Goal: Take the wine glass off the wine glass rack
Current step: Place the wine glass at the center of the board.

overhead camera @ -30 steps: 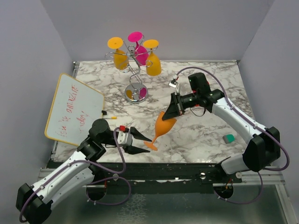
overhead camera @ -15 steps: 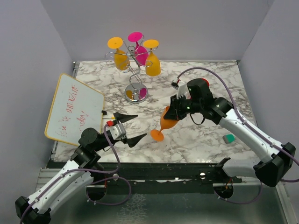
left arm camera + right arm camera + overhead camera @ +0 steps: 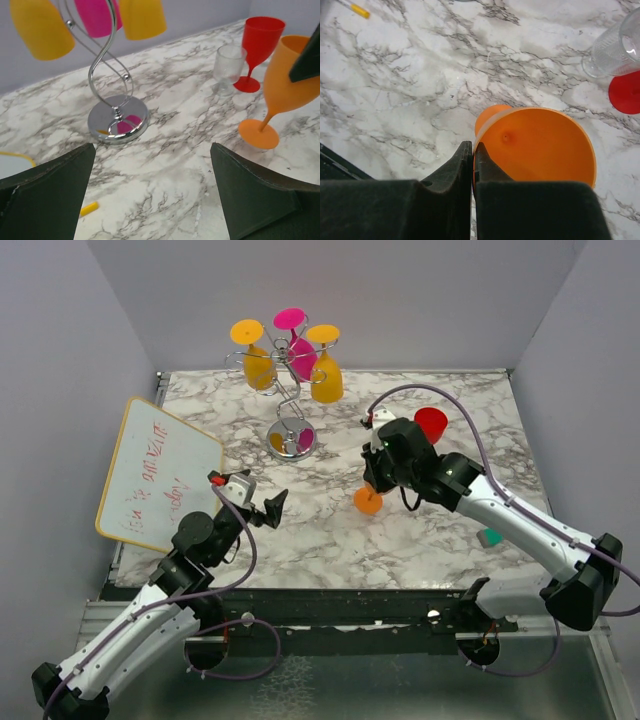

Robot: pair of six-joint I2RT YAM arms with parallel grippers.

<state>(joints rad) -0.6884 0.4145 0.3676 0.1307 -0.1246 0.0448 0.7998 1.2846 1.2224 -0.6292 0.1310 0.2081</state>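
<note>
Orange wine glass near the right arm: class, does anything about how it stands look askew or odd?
Yes. The orange wine glass leans: its stem is slanted and its bowl sits off to one side of its foot, while the red wine glass beside it stands upright. The right end effector pinches its rim, so it is not standing free.

On my marble-patterned table the orange plastic wine glass sits right of the chrome wire rack, red plastic goblet behind.
</note>
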